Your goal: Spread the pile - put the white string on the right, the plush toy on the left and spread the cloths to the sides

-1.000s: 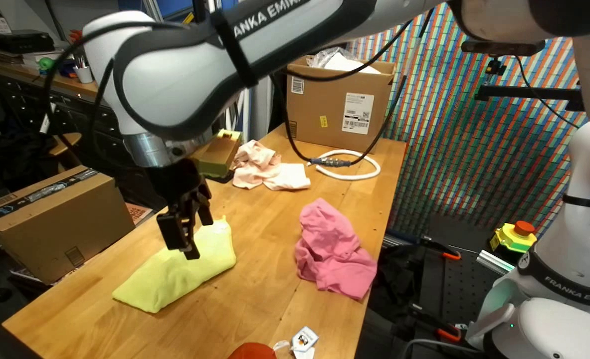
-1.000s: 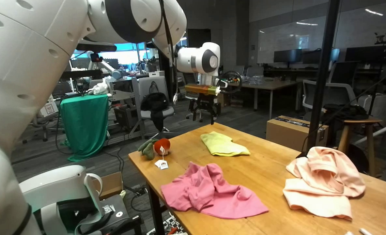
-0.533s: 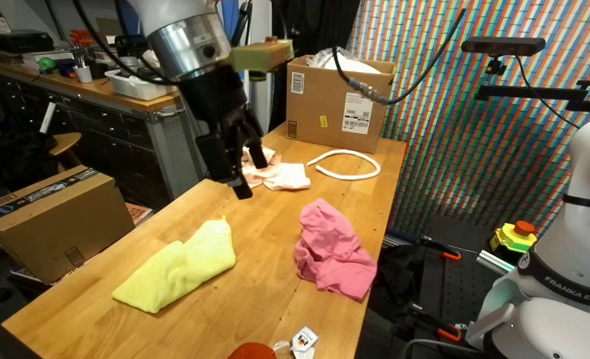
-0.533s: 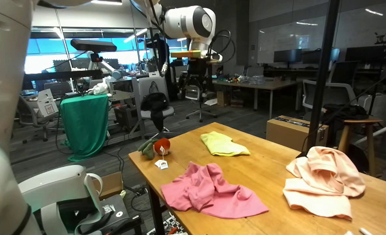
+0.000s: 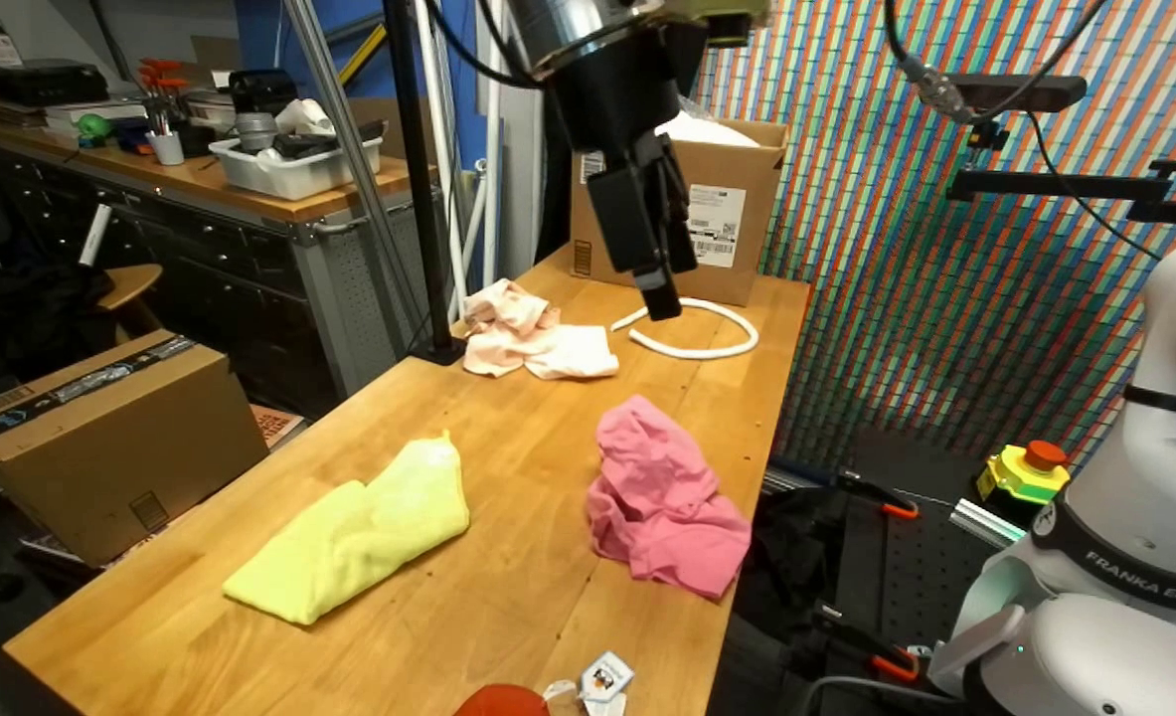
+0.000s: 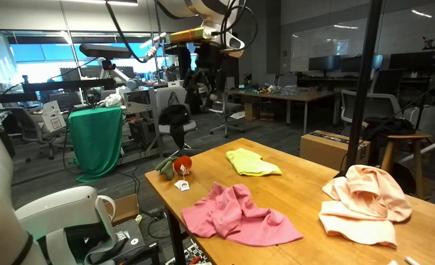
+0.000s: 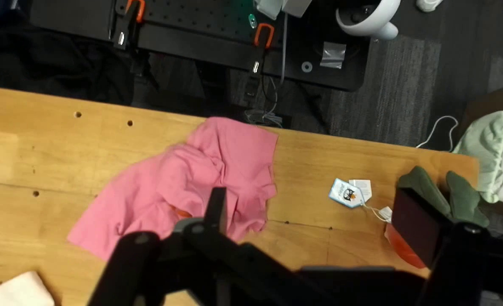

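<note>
The gripper (image 7: 313,208) is held above the table (image 5: 538,597), its fingers spread wide apart. The white string (image 5: 692,354) is laid in an open loop near a box (image 5: 722,229), with the peach cloth (image 6: 368,206) bunched beside it. The pink cloth (image 6: 232,217) is crumpled by one long table edge; the yellow cloth (image 5: 359,537) is folded near the opposite edge. In an exterior view, the red and green toy (image 6: 182,164), tagged, is seen at a table corner.

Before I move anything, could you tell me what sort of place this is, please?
Most likely a robotics lab: the exterior views show an emergency stop button, a bench with drawers and what looks like a second robot arm in the background.
</note>
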Robot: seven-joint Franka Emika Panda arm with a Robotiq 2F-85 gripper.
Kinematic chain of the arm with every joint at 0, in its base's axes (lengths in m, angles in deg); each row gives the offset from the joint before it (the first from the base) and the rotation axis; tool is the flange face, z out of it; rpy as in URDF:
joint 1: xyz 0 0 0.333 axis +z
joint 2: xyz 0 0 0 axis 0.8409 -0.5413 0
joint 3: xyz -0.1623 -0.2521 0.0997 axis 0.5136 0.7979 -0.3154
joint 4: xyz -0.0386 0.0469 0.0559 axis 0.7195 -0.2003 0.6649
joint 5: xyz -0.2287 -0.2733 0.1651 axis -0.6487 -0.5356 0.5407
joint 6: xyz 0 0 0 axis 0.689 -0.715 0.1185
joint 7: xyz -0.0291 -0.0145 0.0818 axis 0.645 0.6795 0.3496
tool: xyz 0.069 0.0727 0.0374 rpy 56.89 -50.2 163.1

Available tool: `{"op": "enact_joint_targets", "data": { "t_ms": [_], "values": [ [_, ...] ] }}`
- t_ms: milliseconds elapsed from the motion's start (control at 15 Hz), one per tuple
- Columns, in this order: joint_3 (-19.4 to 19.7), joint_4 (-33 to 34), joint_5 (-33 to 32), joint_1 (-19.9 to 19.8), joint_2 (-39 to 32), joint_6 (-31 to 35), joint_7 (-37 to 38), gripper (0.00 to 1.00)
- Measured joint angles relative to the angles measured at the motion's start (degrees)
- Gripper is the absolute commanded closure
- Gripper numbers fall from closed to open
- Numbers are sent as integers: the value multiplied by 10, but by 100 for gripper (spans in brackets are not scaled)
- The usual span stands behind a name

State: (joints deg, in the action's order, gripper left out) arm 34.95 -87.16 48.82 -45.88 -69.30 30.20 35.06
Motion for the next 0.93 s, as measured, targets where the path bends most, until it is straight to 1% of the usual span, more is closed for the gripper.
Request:
{"op": "enact_joint_targets", "data": {
  "t_ms": [200,533,733,867,933],
  "values": [
    [11,-94,17,-16,94,26,0,0],
    [18,-257,19,-29,251,119,0,0],
    [19,-347,15,-31,340,170,-1,0],
    [19,-388,13,-31,385,184,-1,0],
    [18,-391,13,-31,391,183,-1,0]
  ]
}}
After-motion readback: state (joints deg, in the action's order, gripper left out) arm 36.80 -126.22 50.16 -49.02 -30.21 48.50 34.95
